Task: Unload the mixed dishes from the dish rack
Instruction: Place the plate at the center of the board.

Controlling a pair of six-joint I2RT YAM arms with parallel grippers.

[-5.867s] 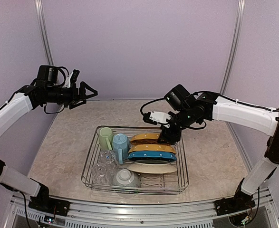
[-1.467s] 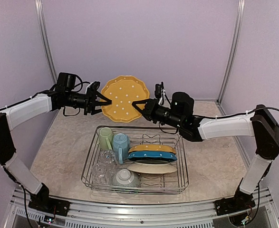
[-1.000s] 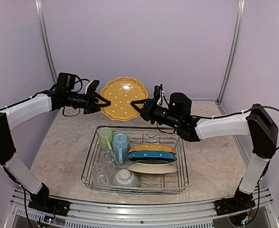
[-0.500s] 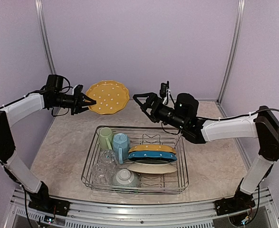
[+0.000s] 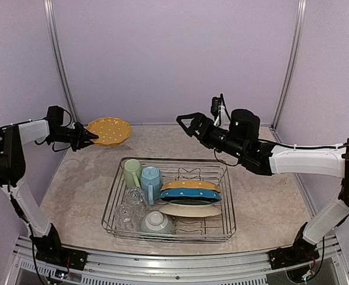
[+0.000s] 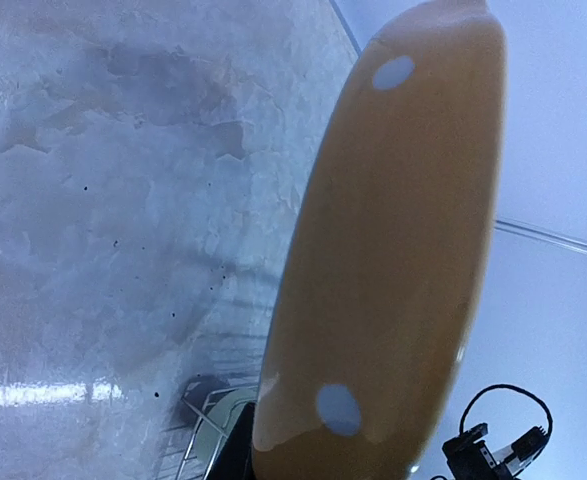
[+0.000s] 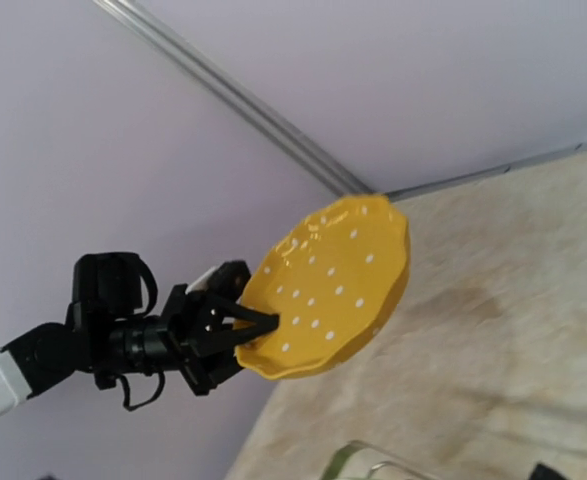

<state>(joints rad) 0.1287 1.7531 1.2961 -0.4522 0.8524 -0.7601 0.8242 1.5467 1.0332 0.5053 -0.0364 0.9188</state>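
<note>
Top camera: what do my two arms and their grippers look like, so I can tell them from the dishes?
Both arms match: the left arm and right arm have smooth white shell links between bulky black joints. Thin black cables loop by each wrist. The left gripper and right gripper are black, with two slim pointed fingers.

Held plate (image 5: 109,130): yellow w/ white dots. Rack (image 5: 228,225): silver wire. In it: 2nd plate (image 5: 192,186) yellow w/ white dots; blue plate (image 5: 190,195) deep blue, dots faint; cream plate (image 5: 189,209) plain. Green mug (image 5: 132,173) pale, blue mug (image 5: 151,178) lt blue, both plain. Glasses (image 5: 129,208) clear. Bowl (image 5: 157,222) pale grey-green. Table (image 5: 263,190): beige, marbled. Walls (image 5: 174,53): lilac. Arms (image 5: 305,159): white shells, black joints.
</note>
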